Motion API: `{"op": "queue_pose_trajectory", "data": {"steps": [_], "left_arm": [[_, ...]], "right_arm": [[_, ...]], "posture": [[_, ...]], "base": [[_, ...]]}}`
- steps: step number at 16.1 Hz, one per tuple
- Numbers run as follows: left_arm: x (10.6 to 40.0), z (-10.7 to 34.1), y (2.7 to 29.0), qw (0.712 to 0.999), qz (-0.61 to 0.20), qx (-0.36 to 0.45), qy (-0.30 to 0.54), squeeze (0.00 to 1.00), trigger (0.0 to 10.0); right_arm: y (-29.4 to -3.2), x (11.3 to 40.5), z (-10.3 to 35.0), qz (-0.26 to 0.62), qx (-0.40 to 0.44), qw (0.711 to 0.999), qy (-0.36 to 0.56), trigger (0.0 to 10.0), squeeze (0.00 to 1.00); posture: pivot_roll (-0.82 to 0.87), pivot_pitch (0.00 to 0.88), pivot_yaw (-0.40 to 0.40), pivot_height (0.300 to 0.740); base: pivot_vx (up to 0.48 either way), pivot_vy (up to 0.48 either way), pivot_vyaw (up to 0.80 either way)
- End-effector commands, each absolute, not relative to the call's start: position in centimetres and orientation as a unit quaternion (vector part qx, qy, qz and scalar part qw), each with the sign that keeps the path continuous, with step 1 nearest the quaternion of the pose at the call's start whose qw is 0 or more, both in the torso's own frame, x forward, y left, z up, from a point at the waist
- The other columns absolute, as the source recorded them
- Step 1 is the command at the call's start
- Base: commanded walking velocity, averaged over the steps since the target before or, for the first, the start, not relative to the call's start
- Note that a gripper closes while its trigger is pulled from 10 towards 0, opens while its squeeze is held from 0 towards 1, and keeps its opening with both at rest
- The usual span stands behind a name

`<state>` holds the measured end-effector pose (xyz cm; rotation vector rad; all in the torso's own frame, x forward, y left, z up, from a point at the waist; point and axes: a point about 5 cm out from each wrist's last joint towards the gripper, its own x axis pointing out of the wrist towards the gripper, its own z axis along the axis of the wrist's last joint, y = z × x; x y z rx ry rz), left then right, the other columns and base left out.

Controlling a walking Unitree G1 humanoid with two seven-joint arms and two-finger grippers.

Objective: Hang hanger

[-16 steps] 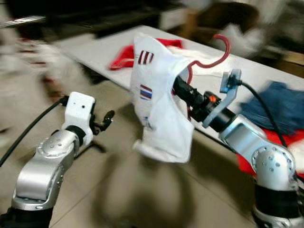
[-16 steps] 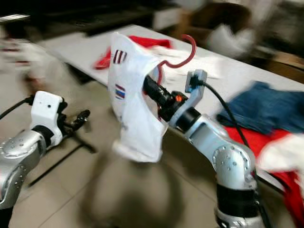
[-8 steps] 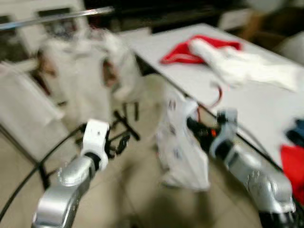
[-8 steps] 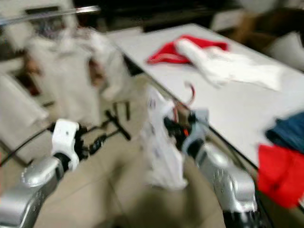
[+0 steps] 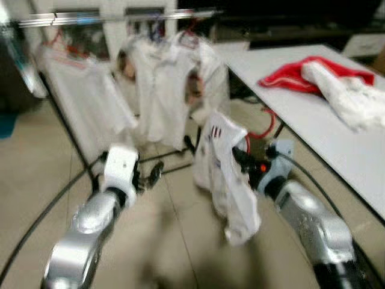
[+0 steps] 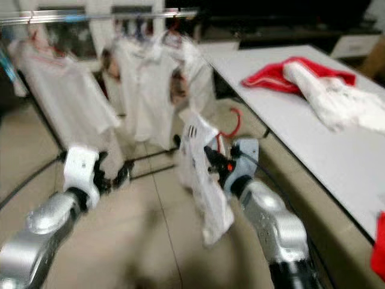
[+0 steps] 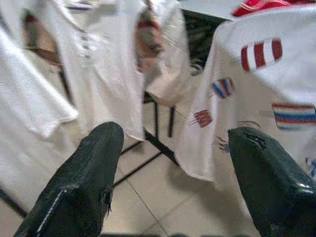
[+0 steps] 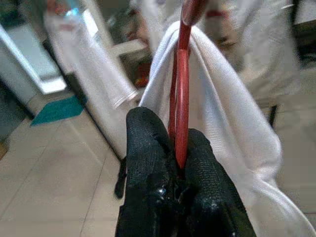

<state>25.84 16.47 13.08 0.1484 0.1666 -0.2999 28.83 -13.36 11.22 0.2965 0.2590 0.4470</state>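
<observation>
My right gripper is shut on a red hanger that carries a white shirt with small flag prints. The hanger's hook curls up behind the shirt in the left eye view. Ahead stands a clothes rack with a silver rail, and several white garments hang from it. My left gripper is open and holds nothing, at the left below the rack; its black fingers frame the hanging garments and the flag shirt.
A white table runs along the right, with a red cloth and a white cloth piled on it. The rack's black feet rest on a beige tiled floor.
The camera has swung left, so the rack and its garments now sit straight ahead and the table has slid right. My right gripper still grips the hanger with the shirt.
</observation>
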Motion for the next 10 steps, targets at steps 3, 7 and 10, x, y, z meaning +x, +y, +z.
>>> {"op": "queue_pose_trajectory", "data": {"steps": [3,7,10], "left_arm": [[26.30,12.60,15.88,0.981,-0.156,0.066,0.097,0.00,10.0],[26.51,12.30,16.38,0.982,-0.144,0.064,0.104,0.00,10.0],[26.64,12.17,16.32,0.980,-0.157,0.066,0.107,0.00,10.0]], "right_arm": [[-13.22,29.79,12.47,0.233,0.127,0.960,0.088,10.0,0.00],[-13.35,30.33,12.57,0.225,0.137,0.961,0.084,10.0,0.00],[-12.70,30.25,13.21,0.266,0.099,0.956,0.074,10.0,0.00]], "posture": [[-0.08,0.000,-0.039,0.719],[-0.08,0.000,-0.041,0.719],[-0.09,0.000,-0.037,0.719]], "base": [[0.000,-0.314,0.79],[0.000,0.425,0.16],[0.000,0.000,0.00]]}}
